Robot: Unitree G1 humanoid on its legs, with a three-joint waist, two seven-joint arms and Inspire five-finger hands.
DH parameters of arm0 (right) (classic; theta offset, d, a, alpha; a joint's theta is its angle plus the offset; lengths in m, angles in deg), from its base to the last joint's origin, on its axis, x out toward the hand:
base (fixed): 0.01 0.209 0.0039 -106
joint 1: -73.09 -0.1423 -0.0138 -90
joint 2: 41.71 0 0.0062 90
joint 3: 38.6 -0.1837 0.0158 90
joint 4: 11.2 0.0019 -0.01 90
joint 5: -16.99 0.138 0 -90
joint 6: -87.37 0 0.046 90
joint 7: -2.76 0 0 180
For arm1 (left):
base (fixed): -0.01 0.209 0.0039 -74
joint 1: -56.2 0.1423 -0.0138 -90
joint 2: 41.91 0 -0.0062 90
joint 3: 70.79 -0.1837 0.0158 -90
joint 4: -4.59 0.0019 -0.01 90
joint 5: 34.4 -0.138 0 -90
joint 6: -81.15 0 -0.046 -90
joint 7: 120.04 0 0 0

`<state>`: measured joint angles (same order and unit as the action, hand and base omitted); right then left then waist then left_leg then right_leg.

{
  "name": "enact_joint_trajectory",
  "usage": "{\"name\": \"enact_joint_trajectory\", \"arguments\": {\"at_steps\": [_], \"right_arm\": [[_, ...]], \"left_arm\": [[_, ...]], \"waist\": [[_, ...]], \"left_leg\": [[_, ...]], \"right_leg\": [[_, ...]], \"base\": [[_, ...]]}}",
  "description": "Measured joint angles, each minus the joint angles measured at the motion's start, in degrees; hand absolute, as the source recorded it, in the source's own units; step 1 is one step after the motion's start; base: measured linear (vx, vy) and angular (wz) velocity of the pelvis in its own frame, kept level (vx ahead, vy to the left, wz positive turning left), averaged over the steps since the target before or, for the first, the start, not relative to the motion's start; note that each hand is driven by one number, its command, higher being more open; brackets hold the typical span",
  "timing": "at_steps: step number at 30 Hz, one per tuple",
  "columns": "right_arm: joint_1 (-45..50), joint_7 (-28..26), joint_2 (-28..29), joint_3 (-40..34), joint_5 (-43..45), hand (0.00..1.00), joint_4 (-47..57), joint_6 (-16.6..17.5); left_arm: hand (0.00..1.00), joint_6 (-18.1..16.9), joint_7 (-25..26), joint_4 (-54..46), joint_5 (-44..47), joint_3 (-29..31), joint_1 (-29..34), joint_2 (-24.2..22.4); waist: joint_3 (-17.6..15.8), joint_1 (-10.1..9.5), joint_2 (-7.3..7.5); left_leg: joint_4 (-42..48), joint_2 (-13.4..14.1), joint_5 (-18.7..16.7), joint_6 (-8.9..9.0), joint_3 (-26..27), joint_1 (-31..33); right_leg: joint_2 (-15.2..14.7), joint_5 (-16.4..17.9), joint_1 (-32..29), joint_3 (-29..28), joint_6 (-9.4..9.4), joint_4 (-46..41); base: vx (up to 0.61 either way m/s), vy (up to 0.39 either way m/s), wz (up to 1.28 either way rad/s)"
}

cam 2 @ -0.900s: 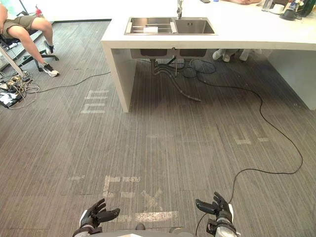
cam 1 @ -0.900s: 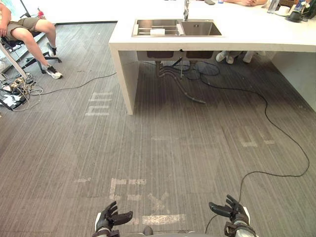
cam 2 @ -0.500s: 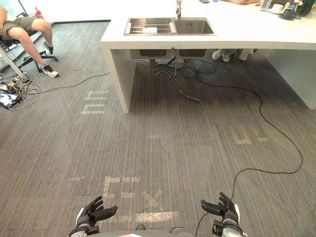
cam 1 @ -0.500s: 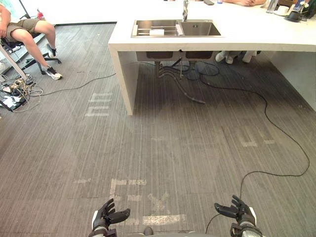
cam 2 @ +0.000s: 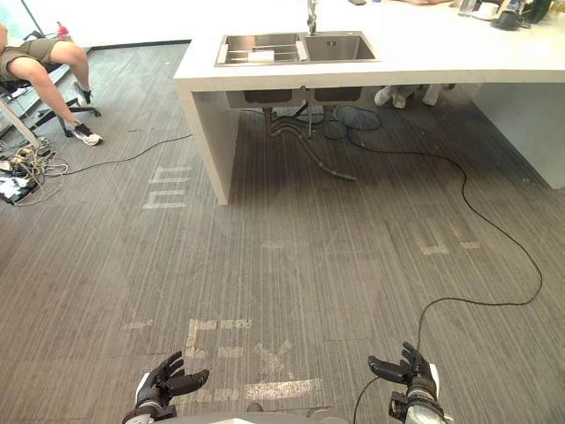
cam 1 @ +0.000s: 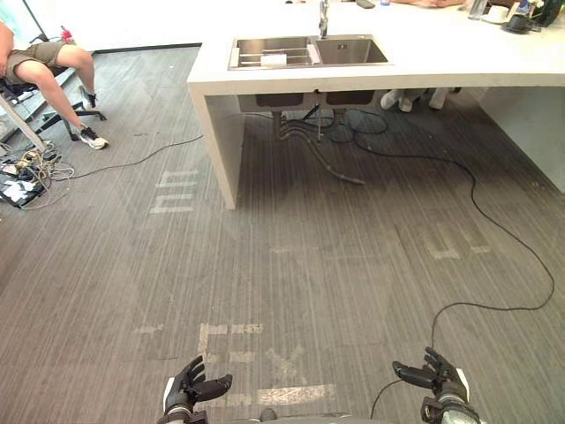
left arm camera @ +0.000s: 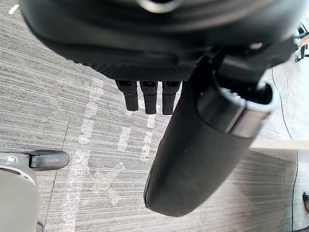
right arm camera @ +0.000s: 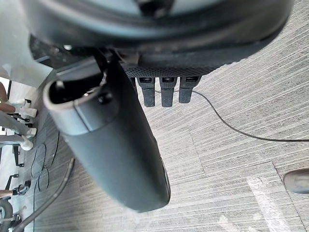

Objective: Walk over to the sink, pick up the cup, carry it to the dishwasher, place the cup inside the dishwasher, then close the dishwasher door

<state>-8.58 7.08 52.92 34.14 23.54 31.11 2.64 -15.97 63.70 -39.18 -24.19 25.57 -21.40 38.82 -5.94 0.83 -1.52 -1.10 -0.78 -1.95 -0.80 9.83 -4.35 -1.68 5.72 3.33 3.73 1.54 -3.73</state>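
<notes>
Hands: your left hand point(cam 1: 196, 389) and right hand point(cam 1: 434, 375) hang open, empty.
Cup: seemingly the pale shape point(cam 1: 275, 59) in the sink point(cam 1: 353, 51), 12 o'clock.
Risk: veer toward 11 o'clock and you clip the worktop point(cam 1: 459, 62).

Small pale thing point(cam 1: 274, 60) in the sink's point(cam 1: 353, 50) left basin, too small to tell what it is. Tap point(cam 1: 323, 13) cut off by the top edge. Seated person point(cam 1: 55, 64) cut by the left edge, legs in view. Shoes point(cam 1: 409, 97) under the counter point(cam 1: 459, 64), their owner hidden behind it. Dark things point(cam 1: 523, 18) at the far corner, cropped, unreadable.
</notes>
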Motion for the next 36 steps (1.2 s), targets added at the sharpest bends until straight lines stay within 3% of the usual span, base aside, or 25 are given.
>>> {"name": "enact_joint_trajectory", "arguments": {"at_steps": [2, 5, 6, 8, 10, 14, 15, 16, 17, 18, 19, 20, 21, 23, 24, 26, 28, 29, 30, 31, 32, 33, 34, 35, 36], "right_arm": [[-1.0, 0.1, -0.1, 0.0, 0.0, 0.9, 0.0, -0.1], [-1.1, 0.6, -0.8, 0.0, 0.0, 0.9, 0.0, -0.3], [-1.2, 0.7, -1.2, 0.1, 0.0, 0.9, 0.0, -0.6], [-1.2, 0.7, -0.9, 0.8, 0.0, 0.9, 0.0, -0.7], [-1.2, 0.6, -0.8, 2.1, 0.0, 0.9, -0.1, -1.2], [-2.7, 0.5, -1.5, 3.0, 0.0, 0.9, -0.1, -1.3], [-3.0, 0.5, -1.9, 3.0, 0.0, 0.9, -0.1, -1.3], [-3.0, 0.5, -2.1, 3.0, 0.0, 0.9, -0.1, -1.3], [-2.9, 0.6, -2.1, 3.0, 0.0, 0.9, -0.1, -1.3], [-2.6, 0.7, -2.5, 3.0, 0.0, 0.9, -0.4, -1.3], [-4.0, 0.7, -2.5, 3.3, 0.0, 0.9, -0.8, -1.3], [-4.4, 0.6, -2.5, 3.9, 0.0, 0.9, -0.8, -1.1], [-5.1, 0.5, -2.5, 5.0, 0.0, 0.9, -0.8, -1.1], [-5.5, 0.7, -1.9, 6.4, 0.4, 0.9, -0.8, -0.6], [-5.7, 0.8, -1.8, 6.6, 0.6, 0.9, -0.6, -0.3], [-6.4, 1.2, -1.4, 6.5, 1.2, 0.9, 0.4, 0.9], [-7.4, 1.3, -1.4, 6.3, 1.2, 0.9, 0.2, 1.1], [-7.3, 1.6, -1.4, 6.3, 1.2, 0.9, -0.2, 1.1], [-6.8, 2.0, -1.4, 6.3, 1.2, 0.9, -0.2, 1.0], [-5.4, 2.3, -1.5, 6.3, 1.2, 0.9, -0.3, 1.0], [-5.1, 2.3, -1.5, 6.3, 1.2, 0.9, -0.3, 1.0], [-4.2, 2.5, -1.4, 6.4, 1.1, 0.9, -0.8, 1.0], [-3.8, 2.5, -1.1, 6.4, 1.1, 0.9, -1.2, 1.0], [-3.1, 2.4, -0.1, 6.4, 0.6, 0.9, -1.3, 0.9], [-2.5, 2.4, 0.1, 6.3, 0.4, 0.9, -1.4, 0.9]], "left_arm": [[0.9, 0.0, 0.0, -1.2, 0.1, 0.0, 0.1, 0.0], [0.9, 0.0, 0.0, -3.5, 1.1, -0.2, 0.2, -0.2], [0.9, 0.0, 0.1, -3.7, 1.1, -0.3, 0.1, -0.2], [0.9, 0.0, 0.2, -3.8, 1.2, -0.8, -0.1, 0.6], [0.9, 0.1, 0.8, -3.9, 1.4, -1.3, -0.2, 1.5], [0.9, 0.1, 1.2, -3.9, 2.3, -1.3, -2.4, 1.5], [0.9, 0.0, 1.2, -4.1, 2.4, -1.3, -3.2, 1.4], [0.9, -0.2, 1.3, -4.1, 2.6, -1.3, -3.5, 1.7], [0.9, -0.2, 1.2, -4.0, 2.8, -1.3, -3.5, 1.9], [0.9, -0.2, 1.2, -3.3, 2.8, -1.1, -3.9, 1.5], [0.9, -0.2, 1.2, -3.3, 3.1, -1.1, -4.1, 1.2], [0.9, -0.1, 1.2, -3.3, 3.3, -1.1, -4.4, 1.0], [0.9, -0.1, 1.2, -3.3, 3.4, -0.9, -4.5, 0.7], [0.9, -0.1, 1.2, -4.4, 3.6, -0.4, -4.0, 0.2], [0.9, 0.0, 1.2, -5.5, 4.0, -0.4, -3.9, 0.0], [0.9, -0.1, 1.3, -11.8, 4.7, -0.3, -3.6, -0.9], [0.9, -0.2, 1.4, -18.9, 5.1, -0.3, -3.0, -1.7], [0.9, -0.2, 1.6, -23.5, 5.4, -0.5, -2.6, -2.2], [0.9, -0.5, 2.3, -27.8, 5.5, -1.1, -2.1, -2.9], [0.9, -0.8, 2.6, -33.3, 5.5, -1.4, -1.2, -4.1], [0.9, -0.9, 2.7, -34.4, 5.5, -1.5, -0.9, -4.4], [0.9, -1.0, 3.2, -39.5, 5.5, -1.5, 0.1, -5.4], [0.9, -1.1, 3.7, -41.9, 5.4, -1.5, 0.3, -5.6], [0.9, -1.3, 4.5, -46.7, 4.5, -1.2, 0.1, -5.7], [0.9, -1.6, 5.2, -51.3, 3.7, -1.2, -0.3, -5.8]], "waist": [[-0.2, -0.04, -0.13], [-1.2, -0.05, 0.05], [-2.1, 0.0, 0.24], [-2.7, 0.1, -0.49], [-4.1, 0.17, -0.3], [-6.5, 1.87, -2.12], [-6.8, 2.28, -2.66], [-6.5, 2.3, -1.77], [-6.3, 2.29, -1.26], [-5.7, 2.64, -1.23], [-5.6, 2.15, -2.21], [-5.8, 1.87, -2.41], [-6.5, 1.5, -2.57], [-7.3, 0.25, -2.42], [-7.7, -0.2, -2.05], [-8.4, -1.78, -0.85], [-8.8, -2.33, -0.74], [-9.2, -2.8, -0.47], [-9.6, -3.29, -0.24], [-9.6, -3.86, -0.34], [-9.5, -3.99, -0.5], [-9.1, -4.67, -1.49], [-8.9, -5.0, -1.09], [-8.6, -5.06, 0.65], [-8.6, -4.82, 1.56]], "left_leg": [[4.0, 0.1, -2.7, -0.22, 0.7, 2.2], [12.1, -0.5, -9.2, -1.32, 0.9, 4.8], [14.1, -0.6, -11.3, -1.94, 1.0, 4.7], [15.3, -0.5, -13.3, -2.55, 0.3, 3.4], [15.4, 0.0, -14.9, -2.73, 0.1, 0.4], [12.3, 3.7, -15.9, -0.66, -2.6, -4.1], [10.5, 5.2, -15.7, 0.62, -3.4, -5.8], [9.9, 5.4, -16.3, 2.26, -4.3, -7.2], [10.2, 5.5, -17.0, 3.48, -4.7, -8.0], [13.4, 6.5, -18.3, 5.71, -5.3, -8.3], [22.4, 9.0, -17.1, 7.35, -5.2, -4.8], [28.6, 9.9, -15.0, 7.12, -5.2, -2.2], [42.9, 12.2, -7.2, 6.52, -5.4, 3.3], [62.1, 17.3, -7.4, 5.51, -2.7, 9.7], [64.9, 17.9, -8.1, 5.26, -1.6, 11.3], [66.2, 17.5, -10.1, 4.3, 0.6, 18.6], [58.2, 15.4, -12.2, 4.03, 1.7, 24.5], [48.8, 12.8, -12.6, 3.74, 2.2, 26.1], [38.4, 9.7, -11.5, 4.07, 2.0, 26.4], [24.3, 6.5, -6.3, 4.47, 1.1, 26.2], [21.8, 6.2, -5.1, 4.53, 0.9, 26.0], [17.0, 5.4, 1.8, 3.11, 0.0, 25.5], [17.3, 4.8, 4.5, 0.75, 0.2, 25.1], [19.9, 2.5, 3.4, -2.5, 0.4, 26.0], [23.6, 1.3, -0.4, -3.27, 0.7, 27.3]], "right_leg": [[-0.3, 1.2, -1.3, -0.6, -0.04, -1.5], [-2.3, 8.3, -5.1, -0.5, 2.54, -12.3], [-3.1, 9.8, -7.3, 0.2, 4.01, -19.6], [-4.8, 9.3, -14.0, 2.4, 4.77, -35.4], [-6.2, 11.7, -18.2, 5.5, 2.71, -41.3], [-4.3, 11.3, -24.8, 11.3, 1.04, -30.8], [-2.8, 7.6, -26.7, 11.9, 0.98, -23.4], [-2.3, 1.4, -27.3, 11.5, 0.26, -15.5], [-2.3, -2.7, -27.5, 11.2, -1.41, -14.0], [-2.1, -7.7, -27.2, 11.1, -5.58, -16.6], [-0.1, -5.7, -26.0, 11.8, -6.25, -16.7], [0.8, -4.9, -24.6, 11.8, -6.67, -15.7], [2.9, -4.5, -19.3, 11.9, -7.45, -11.6], [6.0, -4.0, -8.8, 10.6, -8.02, -5.3], [6.4, -3.8, -6.2, 9.7, -8.33, -3.8], [6.3, -3.0, -0.2, 7.8, -8.84, 0.6], [5.9, -1.4, 2.8, 7.0, -8.06, 2.4], [5.0, -0.1, 4.7, 6.8, -7.44, 2.8], [3.9, 1.7, 6.7, 6.2, -6.44, 2.8], [2.8, 4.0, 8.8, 5.9, -5.1, 2.8], [2.8, 4.5, 9.1, 5.7, -4.68, 2.8], [2.7, 6.6, 10.6, 4.9, -3.58, 2.8], [2.1, 7.6, 11.4, 4.4, -2.72, 2.7], [-0.2, 9.8, 11.7, 4.8, -1.26, 1.6], [-2.0, 10.9, 11.2, 4.8, 0.29, -0.8]], "base": [[0.07, 0.022, -0.22], [0.09, 0.046, 0.0], [0.13, 0.071, -0.03], [0.2, 0.063, 0.08], [0.37, 0.026, 0.08], [0.42, -0.047, 0.34], [0.54, -0.137, 0.53], [0.57, -0.156, 0.5], [0.64, -0.211, 0.54], [0.77, -0.29, 0.21], [0.78, -0.307, 0.1], [0.75, -0.318, -0.15], [0.63, -0.273, -0.11], [0.61, -0.242, -0.25], [0.55, -0.187, -0.4], [0.55, -0.134, -0.33], [0.4, -0.027, -0.17], [0.45, 0.083, -0.13], [0.64, 0.149, -0.15], [0.57, 0.169, -0.12], [0.48, 0.18, -0.2], [0.4, 0.161, -0.23], [0.52, 0.214, -0.12], [0.58, 0.196, 0.09], [0.7, 0.216, 0.1]]}}
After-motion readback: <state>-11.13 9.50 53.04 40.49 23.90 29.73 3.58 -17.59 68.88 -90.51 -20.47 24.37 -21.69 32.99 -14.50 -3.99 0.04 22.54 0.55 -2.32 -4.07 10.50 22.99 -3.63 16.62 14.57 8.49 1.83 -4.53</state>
